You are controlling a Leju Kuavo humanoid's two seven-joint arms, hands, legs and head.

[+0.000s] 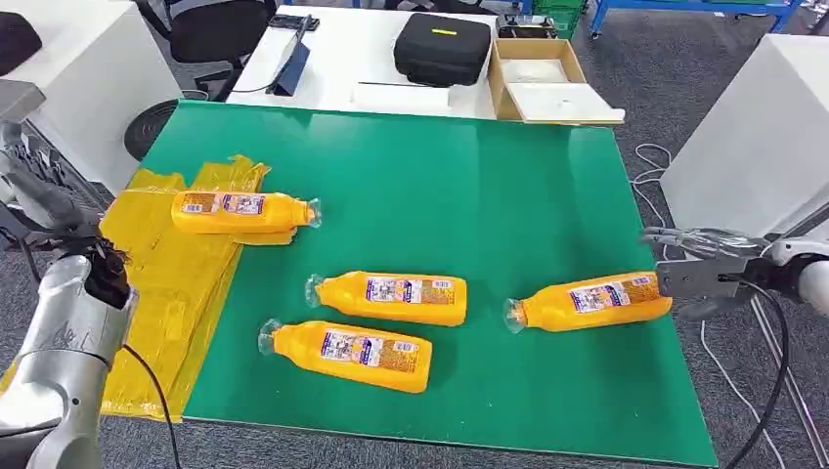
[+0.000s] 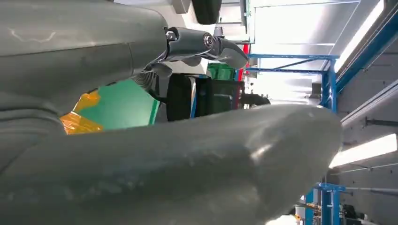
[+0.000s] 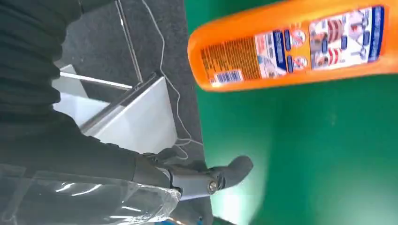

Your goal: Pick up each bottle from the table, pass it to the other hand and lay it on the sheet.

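Bottle [image 1: 590, 302] nearest the right hand [image 1: 699, 262] lies on the green table [image 1: 508, 195] just beside its spread, empty fingers, so the hand should close around the body squarely.

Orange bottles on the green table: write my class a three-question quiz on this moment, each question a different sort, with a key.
1. True or false: one orange bottle already lies on the yellow sheet.
2. How many bottles lie on the bare green table? A) two B) three C) four
3. Fill in: the bottle nearest the right hand lies by the table's ____ edge, as the robot sees it.

Key: 1 true; 2 B; 3 right. The right hand is beside that rightmost bottle, not holding it.
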